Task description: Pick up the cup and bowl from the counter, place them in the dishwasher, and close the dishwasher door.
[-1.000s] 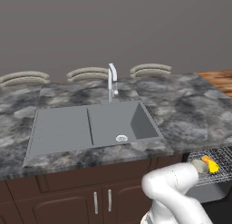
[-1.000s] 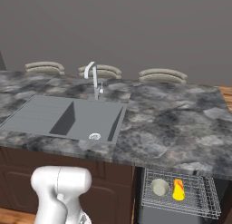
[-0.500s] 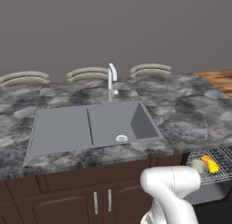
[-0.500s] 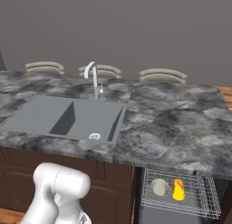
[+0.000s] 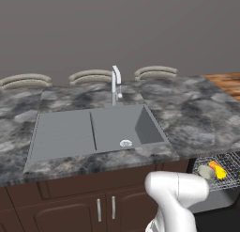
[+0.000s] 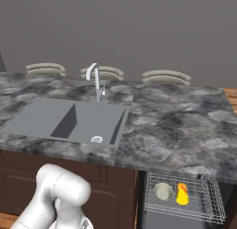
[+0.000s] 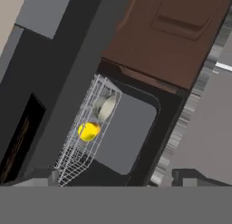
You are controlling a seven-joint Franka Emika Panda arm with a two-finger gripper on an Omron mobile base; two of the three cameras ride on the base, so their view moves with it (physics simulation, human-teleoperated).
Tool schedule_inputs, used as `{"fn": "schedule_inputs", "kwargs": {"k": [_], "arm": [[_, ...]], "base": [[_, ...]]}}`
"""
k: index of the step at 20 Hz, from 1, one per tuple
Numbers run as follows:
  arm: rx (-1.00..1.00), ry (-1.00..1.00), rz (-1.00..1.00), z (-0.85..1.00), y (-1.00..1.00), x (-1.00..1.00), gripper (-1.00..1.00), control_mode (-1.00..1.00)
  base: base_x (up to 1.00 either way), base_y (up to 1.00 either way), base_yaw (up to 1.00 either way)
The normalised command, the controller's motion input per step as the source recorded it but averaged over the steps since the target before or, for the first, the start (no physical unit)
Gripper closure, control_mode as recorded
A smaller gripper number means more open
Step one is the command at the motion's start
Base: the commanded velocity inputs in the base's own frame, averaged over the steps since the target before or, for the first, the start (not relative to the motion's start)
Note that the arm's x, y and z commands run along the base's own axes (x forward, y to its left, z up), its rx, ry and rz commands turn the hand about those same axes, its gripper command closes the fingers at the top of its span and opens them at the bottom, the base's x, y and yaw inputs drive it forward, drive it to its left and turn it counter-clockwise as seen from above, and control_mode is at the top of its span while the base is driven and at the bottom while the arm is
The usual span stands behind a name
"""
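The rack [image 6: 184, 199] juts from under the counter [image 6: 176, 130], right of the sink [image 5: 96, 132], holding one bowl [image 6: 163, 191] and one yellow cup [image 6: 182, 194]. Hand view adds the fingers [image 7: 45, 177], spread wide and empty, and a brown cabinet [image 7: 172, 32].

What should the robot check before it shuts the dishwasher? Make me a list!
1. Cup in the rack: ok. The yellow cup lies in the wire rack.
2. Bowl in the rack: ok. The pale bowl sits beside the cup.
3. Nothing left on the counter: ok, no dishes there.
4. Rack pushed in: not ok. It sticks out from under the counter, so the dishwasher door probably cannot close yet.
5. Pincer free: ok. It is open and holds nothing, with the rack in front of it.
6. Where the door's handle is: cannot tell from these pictures.
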Motion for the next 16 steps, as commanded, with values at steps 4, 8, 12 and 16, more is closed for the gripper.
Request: {"fn": "schedule_inputs", "kwargs": {"k": [4, 8, 12, 16], "arm": [[-0.02, -0.14, 0.00, -0.45, 0.05, -0.45, -1.00, -1.00], [0.00, -0.14, 0.01, -0.39, -0.01, -0.26, -1.00, -1.00], [-0.04, -0.10, 0.04, -0.42, -0.16, -0.03, -1.00, -1.00], [-0.11, -0.08, 0.05, -0.48, -0.24, 0.00, -1.00, -1.00]], "base": [[0.00, 0.00, 0.00], [0.00, 0.00, 0.00], [0.00, 0.00, 0.00], [0.00, 0.00, 0.00]]}}
